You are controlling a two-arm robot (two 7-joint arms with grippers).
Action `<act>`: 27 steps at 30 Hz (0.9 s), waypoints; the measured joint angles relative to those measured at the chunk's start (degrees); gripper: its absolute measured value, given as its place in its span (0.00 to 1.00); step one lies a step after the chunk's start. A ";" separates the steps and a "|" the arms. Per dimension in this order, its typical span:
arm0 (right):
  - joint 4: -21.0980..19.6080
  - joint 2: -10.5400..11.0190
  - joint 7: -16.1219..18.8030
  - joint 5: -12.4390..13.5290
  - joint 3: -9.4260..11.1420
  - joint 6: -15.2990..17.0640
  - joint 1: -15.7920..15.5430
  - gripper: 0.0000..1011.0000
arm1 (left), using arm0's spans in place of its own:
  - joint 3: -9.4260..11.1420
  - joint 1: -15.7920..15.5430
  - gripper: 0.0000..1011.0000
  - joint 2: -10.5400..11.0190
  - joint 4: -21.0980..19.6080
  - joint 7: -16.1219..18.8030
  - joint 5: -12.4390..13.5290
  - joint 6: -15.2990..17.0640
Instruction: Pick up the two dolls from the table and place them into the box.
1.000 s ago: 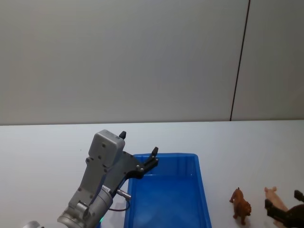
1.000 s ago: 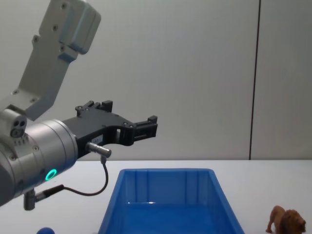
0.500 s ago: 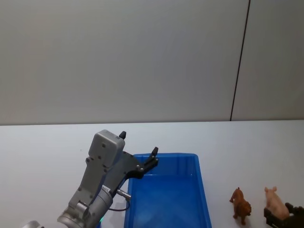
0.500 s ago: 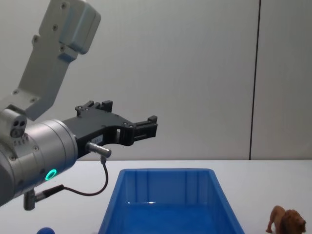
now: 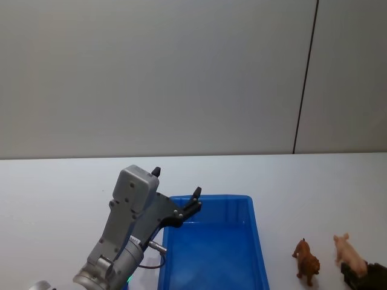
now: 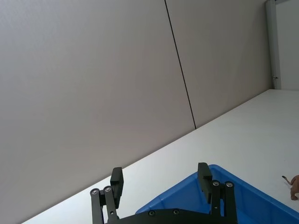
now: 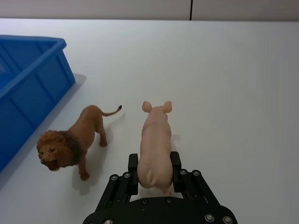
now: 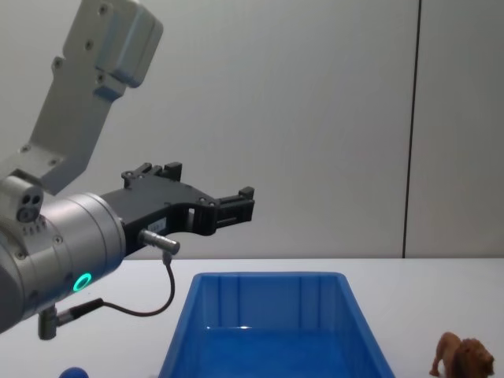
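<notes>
Head view: my left gripper (image 5: 176, 182) hangs spread open over the far left corner of the box (image 5: 260, 244). The lion (image 5: 306, 261) stands right of the box, with the pink pig (image 5: 346, 254) beyond it at my right gripper (image 5: 361, 273).

Left wrist view: my fingers gape above the box rim.

Right wrist view: my fingers clench the pig's rump, and the lion stands between pig and box.

Chest view: a blue ball (image 8: 75, 372) sits near, left of the box.

Left tool (image 6: 160, 173) agape, right tool (image 7: 154, 163) clamped
</notes>
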 joint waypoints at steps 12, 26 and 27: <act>-3.05 0.05 1.72 -2.40 -0.10 -3.52 0.98 0.37 | 0.00 0.00 0.99 0.00 0.00 0.00 0.00 0.00; -5.51 -1.49 8.42 -4.97 -1.51 -3.64 5.61 0.37 | 0.00 0.00 0.99 0.00 0.00 0.00 0.00 0.00; -5.53 -1.82 9.49 -5.29 -1.79 -3.27 6.35 0.37 | 0.00 0.00 0.99 0.00 0.00 0.00 0.00 0.00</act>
